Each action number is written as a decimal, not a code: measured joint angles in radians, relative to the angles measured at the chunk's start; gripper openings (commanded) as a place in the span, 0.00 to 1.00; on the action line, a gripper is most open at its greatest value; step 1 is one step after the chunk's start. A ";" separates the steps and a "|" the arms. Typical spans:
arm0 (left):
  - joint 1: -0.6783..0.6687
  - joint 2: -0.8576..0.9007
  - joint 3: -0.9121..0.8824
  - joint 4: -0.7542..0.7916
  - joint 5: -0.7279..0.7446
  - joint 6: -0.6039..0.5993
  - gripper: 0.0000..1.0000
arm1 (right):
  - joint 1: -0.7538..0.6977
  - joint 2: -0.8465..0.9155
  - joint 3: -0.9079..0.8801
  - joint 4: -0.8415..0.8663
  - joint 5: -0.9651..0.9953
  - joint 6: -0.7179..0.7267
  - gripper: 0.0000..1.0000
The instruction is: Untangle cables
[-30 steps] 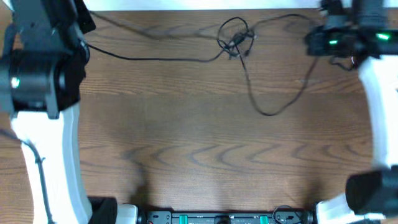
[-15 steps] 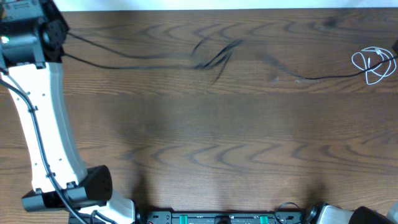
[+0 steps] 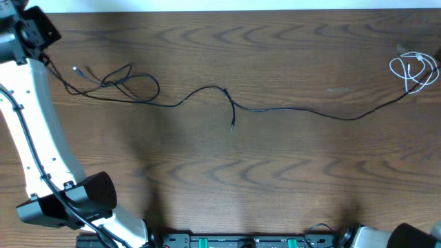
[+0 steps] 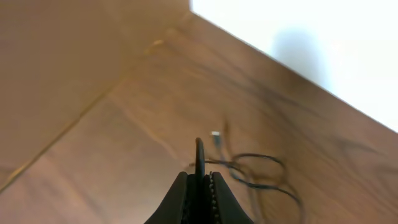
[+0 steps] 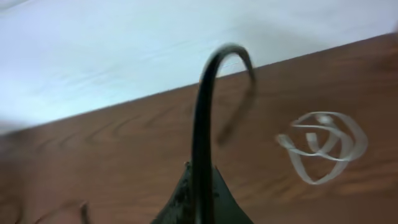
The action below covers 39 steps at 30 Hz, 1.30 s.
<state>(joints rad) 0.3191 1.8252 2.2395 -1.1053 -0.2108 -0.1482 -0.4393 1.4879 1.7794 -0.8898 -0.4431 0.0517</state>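
A black cable (image 3: 289, 110) lies stretched across the table, from loose loops (image 3: 127, 83) at the left to the far right. One small plug end (image 3: 232, 126) hangs at mid-table. A white cable (image 3: 413, 69) is coiled at the right edge and also shows in the right wrist view (image 5: 323, 146). My left gripper (image 3: 41, 52) is at the far left corner. In its wrist view it (image 4: 200, 180) is shut on a black cable (image 4: 199, 152), with the loops (image 4: 261, 171) just beyond. My right gripper (image 5: 200, 180) is shut on a black cable (image 5: 205, 106) that arches upward. It is outside the overhead view.
The left arm (image 3: 34, 145) runs down the table's left side. A white wall (image 5: 124, 50) borders the table's far edge. The arm bases and a control bar (image 3: 241, 241) sit along the front edge.
The knot at top centre has been pulled apart and the black cable now lies stretched out. My left gripper moved to the far left corner. My right arm has left the overhead view.
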 measured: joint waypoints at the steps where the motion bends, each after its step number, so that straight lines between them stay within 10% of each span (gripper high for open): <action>1: -0.010 0.000 0.000 0.005 0.027 0.004 0.07 | 0.019 0.010 0.000 -0.003 -0.018 0.000 0.01; 16: -0.095 -0.023 -0.001 -0.210 0.394 0.034 0.07 | 0.380 0.230 0.004 -0.193 0.000 -0.041 0.04; 39: -0.097 -0.023 -0.237 -0.407 0.171 0.018 0.07 | 0.748 0.630 0.004 -0.183 0.150 -0.233 0.39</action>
<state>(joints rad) 0.2226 1.8027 2.0029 -1.5120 -0.0402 -0.1303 0.3084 2.1178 1.7836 -1.0725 -0.2935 -0.1818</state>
